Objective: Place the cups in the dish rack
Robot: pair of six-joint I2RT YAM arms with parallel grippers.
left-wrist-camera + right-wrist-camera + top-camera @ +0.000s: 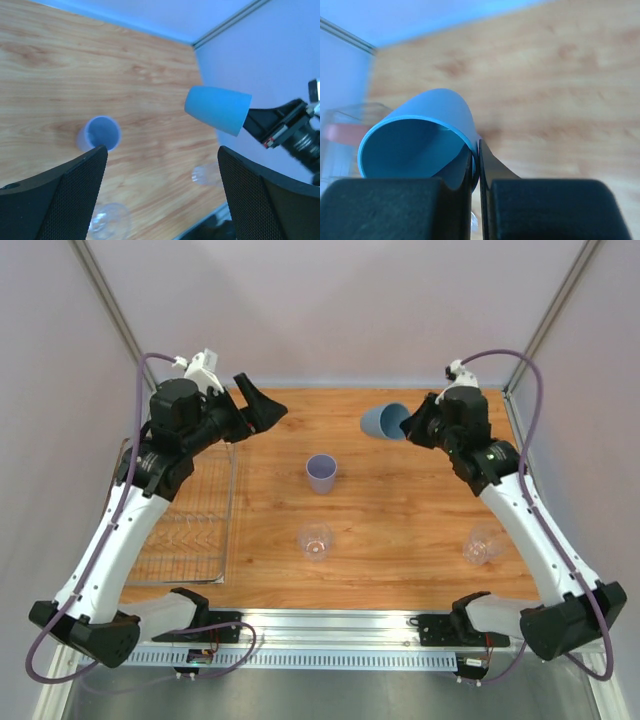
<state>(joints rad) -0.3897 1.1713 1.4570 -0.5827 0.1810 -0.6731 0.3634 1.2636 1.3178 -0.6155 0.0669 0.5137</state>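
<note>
My right gripper is shut on the rim of the blue cup, holding it on its side above the far part of the table. In the right wrist view one finger is inside the blue cup and the other outside, at my right gripper. My left gripper is open and empty, raised past the far end of the dish rack. A lavender cup stands upright mid-table. Two clear cups stand nearer the front. The left wrist view shows the blue cup and the lavender cup.
The rack lies along the table's left edge, partly under my left arm. In the right wrist view a blurred pink shape shows at the far left, in the rack's direction. Grey walls close in the table on three sides.
</note>
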